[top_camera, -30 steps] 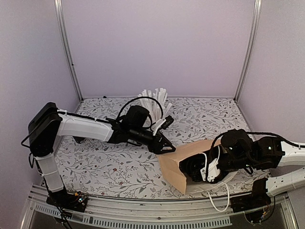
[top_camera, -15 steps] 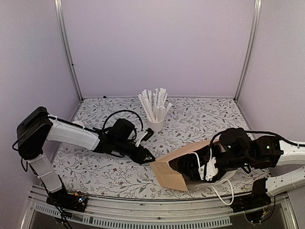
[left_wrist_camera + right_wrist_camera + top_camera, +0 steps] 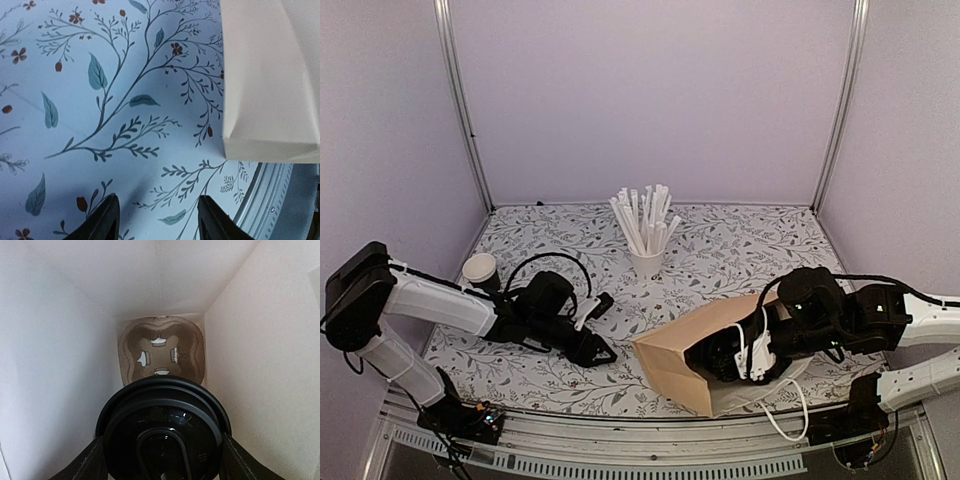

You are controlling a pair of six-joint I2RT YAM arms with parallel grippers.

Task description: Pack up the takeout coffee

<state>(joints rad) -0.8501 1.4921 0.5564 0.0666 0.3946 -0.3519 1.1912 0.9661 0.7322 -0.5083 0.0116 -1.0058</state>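
1. Right wrist view: the right gripper (image 3: 162, 462) is clamped across the black lid (image 3: 162, 425), inside the bag (image 3: 60, 365) lying on its side. Any cup beneath the lid is hidden.
2. Locate the carrier (image 3: 161, 352) at the bag's far end, apart from the lid. Centre the lid on its slotted recess.
3. Advance straight along the bag. Avoid the paper walls, which will probably buckle if brushed.
4. Release only once you judge the load seated.
5. Leave the left gripper (image 3: 157, 210) alone: fingers apart, empty, low over the table (image 3: 75, 125) near the bag's closed end.
6. Note the cup (image 3: 480, 268) beside the left arm.
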